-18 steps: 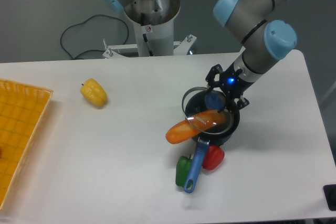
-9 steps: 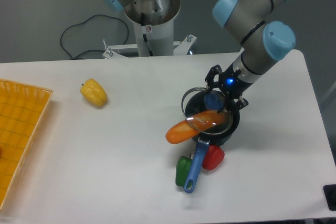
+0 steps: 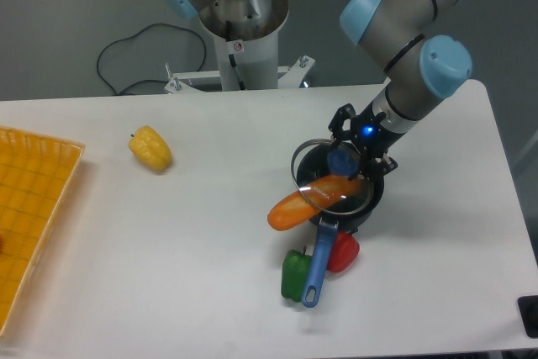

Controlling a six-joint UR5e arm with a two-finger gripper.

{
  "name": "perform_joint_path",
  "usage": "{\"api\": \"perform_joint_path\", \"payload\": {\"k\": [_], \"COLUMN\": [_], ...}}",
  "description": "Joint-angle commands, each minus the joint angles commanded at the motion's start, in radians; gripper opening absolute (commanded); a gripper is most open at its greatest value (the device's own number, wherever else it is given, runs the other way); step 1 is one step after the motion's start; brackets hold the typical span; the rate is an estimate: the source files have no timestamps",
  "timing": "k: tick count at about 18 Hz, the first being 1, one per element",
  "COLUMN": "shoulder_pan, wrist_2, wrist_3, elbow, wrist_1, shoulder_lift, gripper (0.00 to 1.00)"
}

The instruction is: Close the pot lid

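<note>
White tabletop [image 3: 168,241]. Black pot [image 3: 370,201] with blue handle. Clear lid [image 3: 329,181], blue knob. Orange carrot [image 3: 294,208], green pepper [image 3: 294,273], red pepper [image 3: 343,251], yellow pepper [image 3: 150,148]. Orange gridded tray [image 3: 25,208] at left. Grey arm [image 3: 412,39] with light-blue caps.

1. This is a robotics lab or test cell, not a home kitchen.
2. A plain white table [image 3: 168,233] stands on a bare grey floor [image 3: 67,23].
3. The arm's metal pedestal [image 3: 244,31] is bolted beside the table, and a black cable [image 3: 126,60] loops loose on the floor.
4. Toy vegetables, such as a yellow pepper [image 3: 150,148], lie on the table, with an orange tray [image 3: 34,208] at the table's edge.
</note>
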Motion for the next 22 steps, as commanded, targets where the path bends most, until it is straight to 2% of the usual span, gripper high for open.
{"api": "perform_joint_path", "payload": {"k": [6, 11, 16, 19, 22], "shoulder_pan": [0.005, 0.008, 0.008, 0.018, 0.035], "wrist_2": [0.0, 0.009, 0.146, 0.152, 0.166], "wrist_3": [-0.012, -0.011, 0.021, 0.118, 0.137], "elbow": [0.021, 0.063, 0.112, 0.114, 0.114], "wrist_1": [0.005, -0.002, -0.008, -0.008, 0.005], "shoulder_lift": [-0.012, -0.005, 0.02, 0.026, 0.043], "gripper": [0.99, 1.0, 1.0, 1.0, 1.0]}}
